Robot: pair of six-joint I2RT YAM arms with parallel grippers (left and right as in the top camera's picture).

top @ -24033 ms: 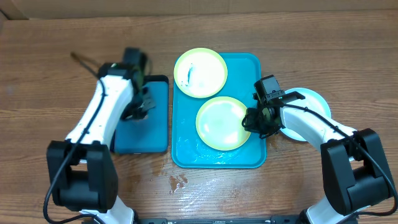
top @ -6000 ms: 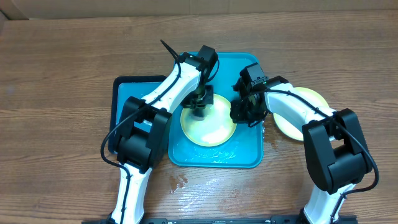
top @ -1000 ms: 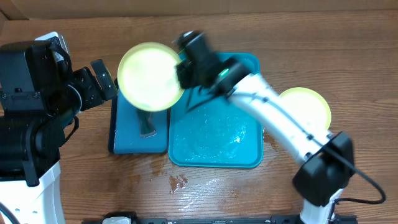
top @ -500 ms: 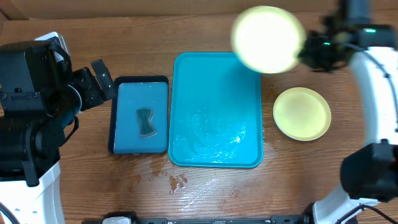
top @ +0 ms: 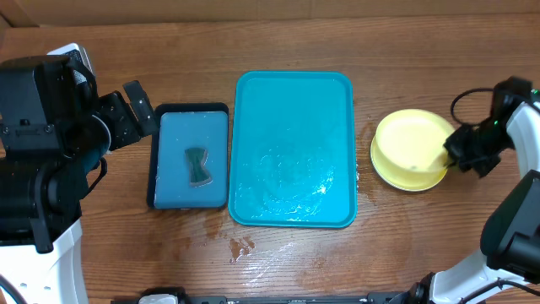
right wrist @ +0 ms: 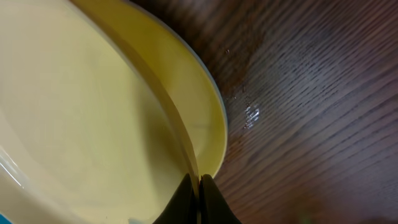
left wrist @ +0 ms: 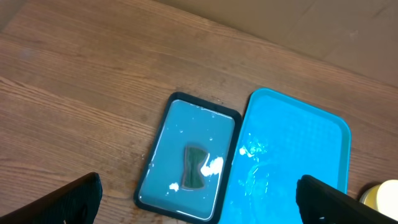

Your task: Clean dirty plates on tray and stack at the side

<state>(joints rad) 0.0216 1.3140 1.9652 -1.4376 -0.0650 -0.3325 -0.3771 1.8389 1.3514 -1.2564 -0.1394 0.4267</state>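
Two yellow-green plates (top: 411, 150) sit one on the other on the table, right of the teal tray (top: 291, 93). My right gripper (top: 460, 154) is shut on the top plate's right rim. In the right wrist view its fingertips (right wrist: 186, 198) pinch that thin rim of the top plate (right wrist: 93, 124), with the lower plate's rim (right wrist: 210, 118) just beyond. The tray (left wrist: 298, 155) is wet and has no plates on it. My left gripper (top: 142, 108) is raised over the table's left side, open and holding nothing (left wrist: 198, 180).
A smaller dark-rimmed blue tray (top: 192, 114) lies left of the teal tray, with a dark green scrubber (top: 199, 165) in soapy water. Small wet spots (top: 240, 247) mark the wood in front of the trays. A cardboard wall runs along the back.
My right arm has swung the yellow plate from the tray onto the plate at the right. The left arm has risen and its gripper has opened.
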